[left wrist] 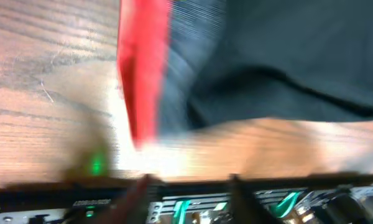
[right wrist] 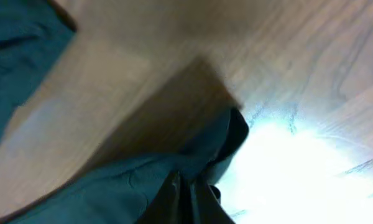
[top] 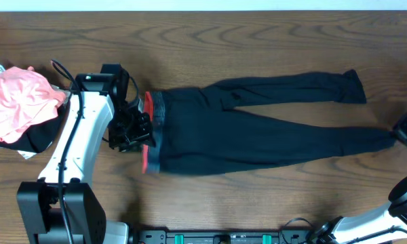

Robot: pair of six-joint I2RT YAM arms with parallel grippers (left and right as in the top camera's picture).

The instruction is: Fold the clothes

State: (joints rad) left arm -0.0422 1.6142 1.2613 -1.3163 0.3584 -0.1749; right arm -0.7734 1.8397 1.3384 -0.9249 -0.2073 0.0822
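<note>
Left tool [top: 144,129]: fingers spread, positioned at the coral-edged waistband [top: 156,112]. The leggings [top: 258,135] lie flat across the table [top: 258,41], with the legs extending right. Right tool [top: 400,133]: pressed together, pinching the lower leg's cuff [top: 386,137].

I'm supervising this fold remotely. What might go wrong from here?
The right hand pinches only the cuff edge of the leggings; it may slip. The left hand stands open beside the waistband, so the waist may drag. The upper leg lies free and may fold crooked.
</note>
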